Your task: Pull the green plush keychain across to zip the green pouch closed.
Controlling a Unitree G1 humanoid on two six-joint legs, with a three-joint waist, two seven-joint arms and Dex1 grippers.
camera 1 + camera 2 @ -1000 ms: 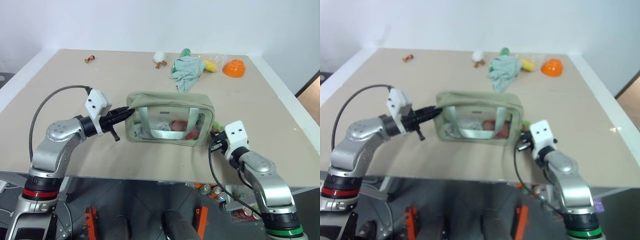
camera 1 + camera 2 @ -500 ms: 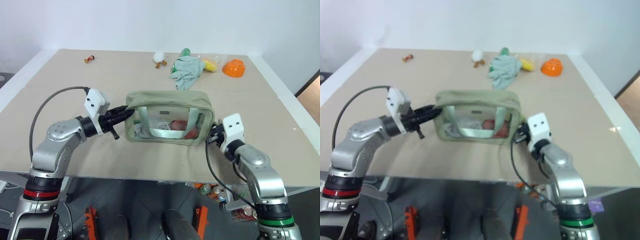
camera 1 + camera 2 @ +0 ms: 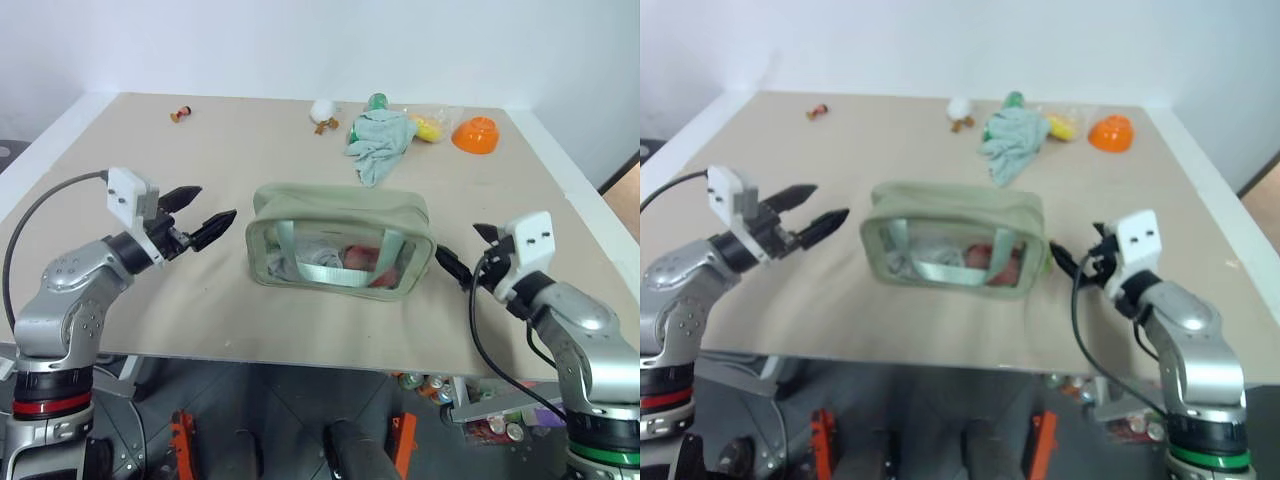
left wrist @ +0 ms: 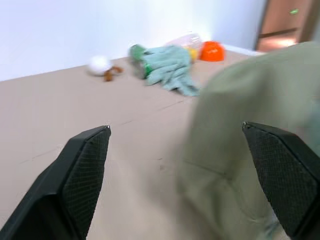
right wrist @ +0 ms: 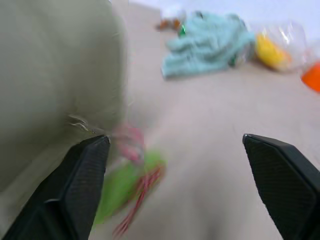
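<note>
Green pouch (image 3: 340,243) sits upright near the front middle of the tan surface (image 3: 180,170), its clear side panel facing the camera and pale straps lying against that panel, with reddish and pale items dimly visible inside. Its sage-green top looks flat and drawn together along its length, though the zipper line itself is too small to make out. The green plush keychain (image 5: 125,185) lies on the surface just beside the pouch's right end, a blurred lime-green shape with a reddish charm next to it, seen between the fingers in the right wrist view. The left tool (image 3: 198,215) hangs off the pouch's left end, apart from the fabric, its two black fingers spread wide and holding nothing. The right tool (image 3: 463,252) sits off the pouch's right end, also clear of the bag, fingers spread wide and empty; one finger (image 3: 451,266) points toward the pouch's lower right corner. Along the far edge of the surface lie a pale mint-green cloth (image 3: 381,143) bunched beside a small green bottle top (image 3: 376,101), a yellow item in a clear bag (image 3: 428,127), an orange bowl-like object (image 3: 475,134), a small white ball with a brown piece (image 3: 322,112), and a tiny red-and-brown object (image 3: 180,113) well off to the left.
</note>
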